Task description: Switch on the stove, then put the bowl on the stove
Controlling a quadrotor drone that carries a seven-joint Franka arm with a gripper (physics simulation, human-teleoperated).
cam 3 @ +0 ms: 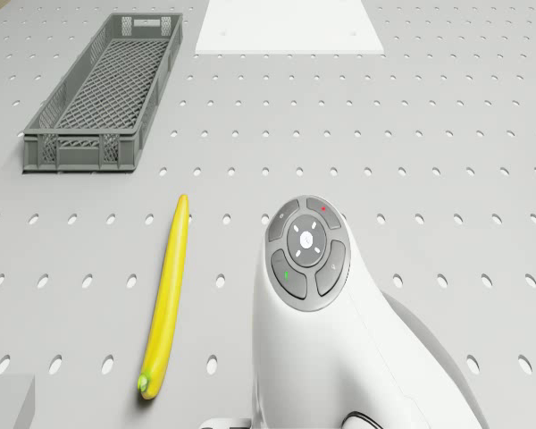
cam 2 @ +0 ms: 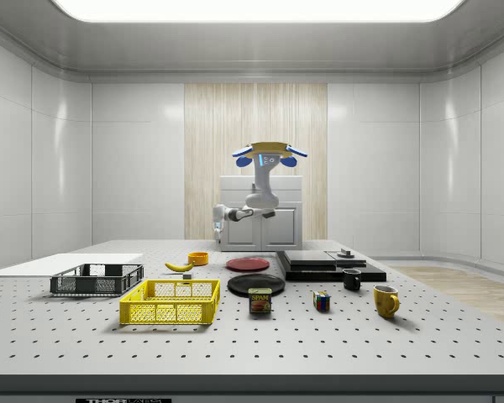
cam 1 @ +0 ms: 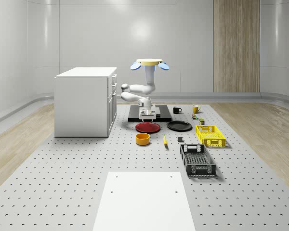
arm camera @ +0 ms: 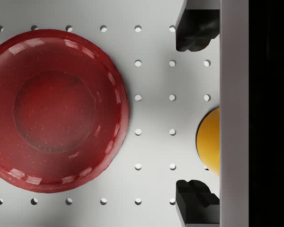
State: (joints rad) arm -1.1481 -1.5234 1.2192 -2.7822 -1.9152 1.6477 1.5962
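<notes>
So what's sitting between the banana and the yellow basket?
A small dark grey block lies on the table between the banana and the yellow basket, seen in the whole-scene view.

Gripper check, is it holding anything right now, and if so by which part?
Nothing is held. The gripper is open, its fingers spread over bare table beside the red plate.

Red plate (arm camera: 52, 109), yellow banana (cam 3: 165, 299)

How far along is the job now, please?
Done: nothing visibly; the bowl sits on the table, off the stove. In hand: the drone hovers over the table, open tool empty between the red plate and the bowl. Left: switching it on, then moving the bowl.
</notes>
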